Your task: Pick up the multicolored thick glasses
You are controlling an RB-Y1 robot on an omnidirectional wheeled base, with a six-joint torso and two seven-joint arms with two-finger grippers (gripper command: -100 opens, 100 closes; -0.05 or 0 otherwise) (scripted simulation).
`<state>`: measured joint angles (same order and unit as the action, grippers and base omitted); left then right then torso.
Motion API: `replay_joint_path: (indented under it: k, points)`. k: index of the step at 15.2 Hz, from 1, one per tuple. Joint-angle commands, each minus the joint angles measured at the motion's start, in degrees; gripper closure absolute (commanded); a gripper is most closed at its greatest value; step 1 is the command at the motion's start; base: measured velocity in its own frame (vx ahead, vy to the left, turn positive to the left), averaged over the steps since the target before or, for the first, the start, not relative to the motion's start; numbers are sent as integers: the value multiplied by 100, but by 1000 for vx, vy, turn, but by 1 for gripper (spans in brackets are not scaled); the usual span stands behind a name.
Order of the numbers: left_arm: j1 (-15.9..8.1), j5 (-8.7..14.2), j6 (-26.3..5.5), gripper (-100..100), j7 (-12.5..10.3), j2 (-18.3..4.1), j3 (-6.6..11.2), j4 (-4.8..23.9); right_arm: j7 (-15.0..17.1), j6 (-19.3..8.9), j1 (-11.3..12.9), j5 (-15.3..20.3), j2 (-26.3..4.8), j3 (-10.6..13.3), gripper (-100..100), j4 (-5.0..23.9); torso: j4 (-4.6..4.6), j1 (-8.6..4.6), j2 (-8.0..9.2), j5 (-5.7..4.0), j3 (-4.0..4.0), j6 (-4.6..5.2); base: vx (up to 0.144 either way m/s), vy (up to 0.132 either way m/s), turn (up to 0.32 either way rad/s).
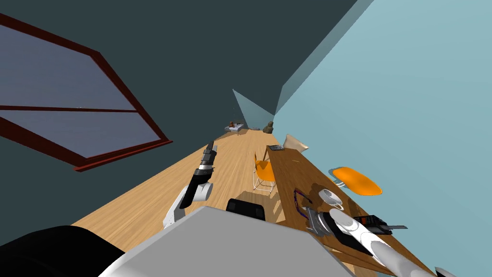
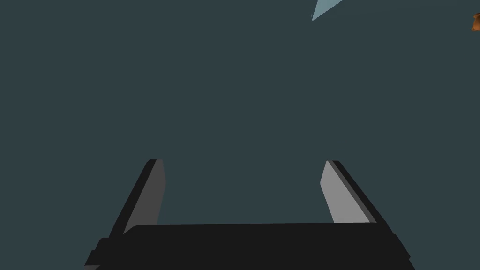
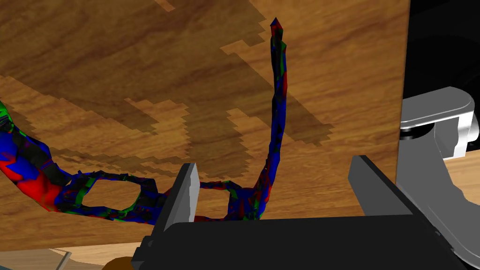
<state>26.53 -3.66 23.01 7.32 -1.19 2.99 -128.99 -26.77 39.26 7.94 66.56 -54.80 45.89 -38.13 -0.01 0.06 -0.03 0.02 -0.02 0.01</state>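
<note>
Multicolored glasses [image 3: 117, 201] flat on wooden table [image 3: 93, 70], side arms open. Right gripper [image 3: 274, 164] spread wide, one lens end between fingers [image 3: 185, 192], ready to pinch frame. Left gripper [image 2: 241, 161] spread too, empty, parked aside, out of way

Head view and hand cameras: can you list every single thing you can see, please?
table: one, brown wood, on my right
glasses: one, blue, red and green, lying on the table
cup: one, white, on the table beyond the glasses
device: one, black, on the table beside the cup
chairs: two, orange, either side of the table
cushion: one, beige, by the table's far end
window: one, dark red frame, on my left
left pincer: one, grey fingers, open, out over the floor
right pincer: one, grey fingers, open, around one end of the glasses
</note>
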Motion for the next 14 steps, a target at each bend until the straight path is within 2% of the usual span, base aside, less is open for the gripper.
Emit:
replay_joint_path:
  k: [1, 2, 3, 5, 6, 7, 9, 10, 12, 13, 14]
  points:
    - [0, 0, 0, 0, 0, 0, 0, 0, -89, 51, -71, 58, 64, -286, -100, 123, 0, 0, 0, 0, 0, 0, 21, 9, 50]
    - [0, 0, 0, 0, 0, 0, 0, 0, -89, 51, -71, 58, 64, -369, -100, 123, 0, -1, 0, 0, 0, 0, 12, 6, -9]
    - [0, 0, 0, 0, 0, 0, 0, 0, -184, 101, -331, 250, 82, -532, -100, 135, 0, -2, 1, 0, 0, 1, 18, 13, 122]
    - [0, 0, 0, 0, 0, 0, 0, 0, -184, 101, -369, 250, 82, -799, -100, 135, 0, 0, 1, 0, 0, 1, 21, 13, 85]
    - [0, 0, 0, 0, 0, 0, 0, 0, -184, 101, -369, 250, 82, -827, -100, 135, 1, -1, 1, 1, 1, 1, 11, 6, -2]
    - [0, 0, 0, 0, 0, 0, 0, 0, -279, 150, -626, 443, 100, -1034, -100, 147, 1, -2, 2, 1, 1, 1, 15, 14, 130]
    - [0, 0, 0, 0, 0, 0, 0, 0, -279, 150, -667, 443, 100, -1284, -100, 147, 1, 0, 2, 1, 1, 0, 22, 12, 94]
    - [0, 0, 0, 0, 0, 0, 0, 0, -373, 199, -926, 636, 118, -1428, -100, 159, 1, -1, 1, 1, 1, 1, 27, 12, 124]
    - [0, 0, 0, 0, 0, 0, 0, 0, -373, 199, -965, 636, 118, -1713, -100, 159, 0, 0, -1, 0, -1, 0, 26, 12, 86]
    - [0, 0, 0, 0, 0, 0, 0, 0, -373, 199, -965, 636, 118, -1741, -100, 159, 0, 0, 0, 1, 0, 1, 11, 5, -12]
    - [1, 0, 0, 0, 0, 0, 0, 0, -428, 212, -947, 606, 130, -1661, -100, 197, 1, -2, 2, 1, 1, 2, 0, 0, 0]
